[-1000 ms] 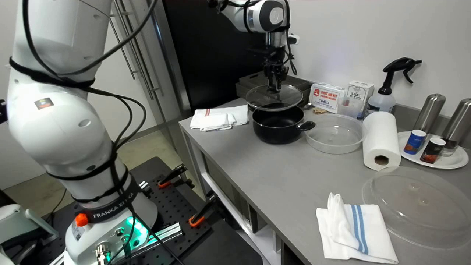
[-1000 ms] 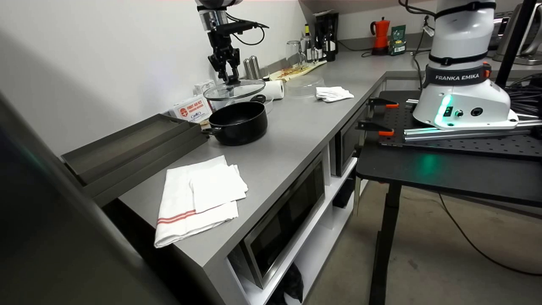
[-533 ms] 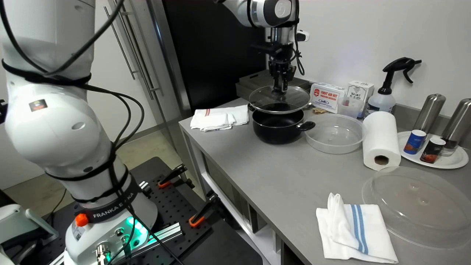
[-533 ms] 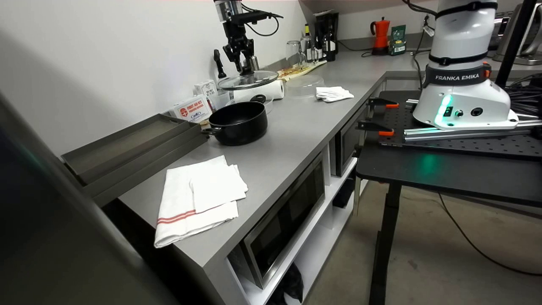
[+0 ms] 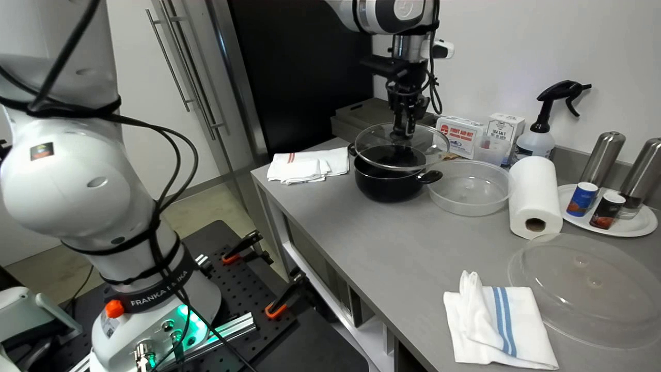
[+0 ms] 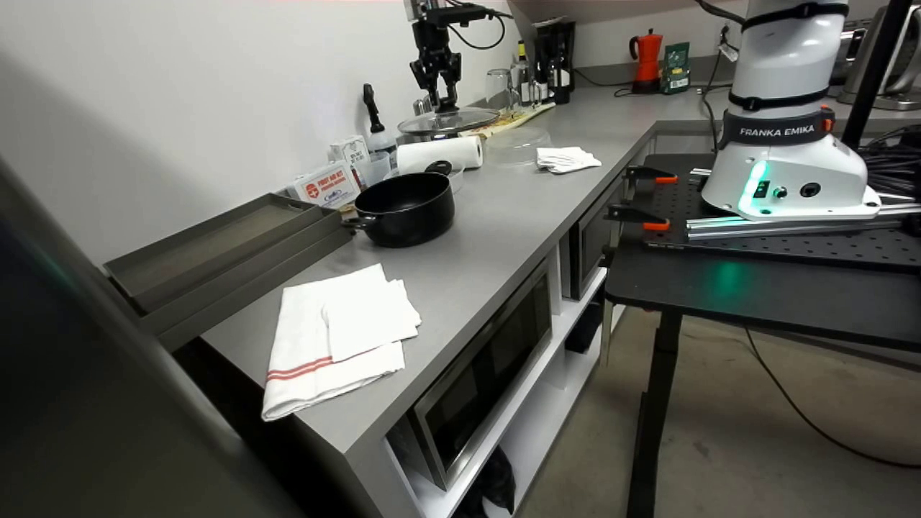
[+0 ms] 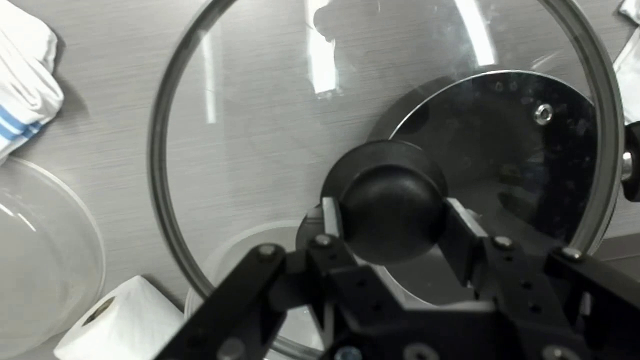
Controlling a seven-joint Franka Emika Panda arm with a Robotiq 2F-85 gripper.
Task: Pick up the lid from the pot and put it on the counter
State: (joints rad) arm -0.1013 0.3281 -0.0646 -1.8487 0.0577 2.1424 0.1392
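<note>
wrist view: gripper (image 7: pixel 395 219) pinching knob (image 7: pixel 392 205); only in an exterior view: lid (image 6: pixel 450 122) seen apart from pot (image 6: pixel 406 219)

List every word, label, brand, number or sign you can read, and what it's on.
"FRANKA EMIKA": black band on robot base
"FIRST AID KIT", red emblem: white box
"SEA SALT": carton
Too small or blurred to read: other print, including on spray bottle, blue shaker, black shaker, green bag, yellow-topped bottle.

A black two-fingered pincer (image 5: pixel 404 131) grips a round transparent glass lid (image 5: pixel 402 151) at its centre, higher than a low, round black pot (image 5: pixel 384 186) on the matte light-grey counter (image 5: pixel 361 232). Left of the pot lies a folded red-striped white cloth (image 5: pixel 308 166); just right of it, a clear round dish (image 5: pixel 469 192).
</note>
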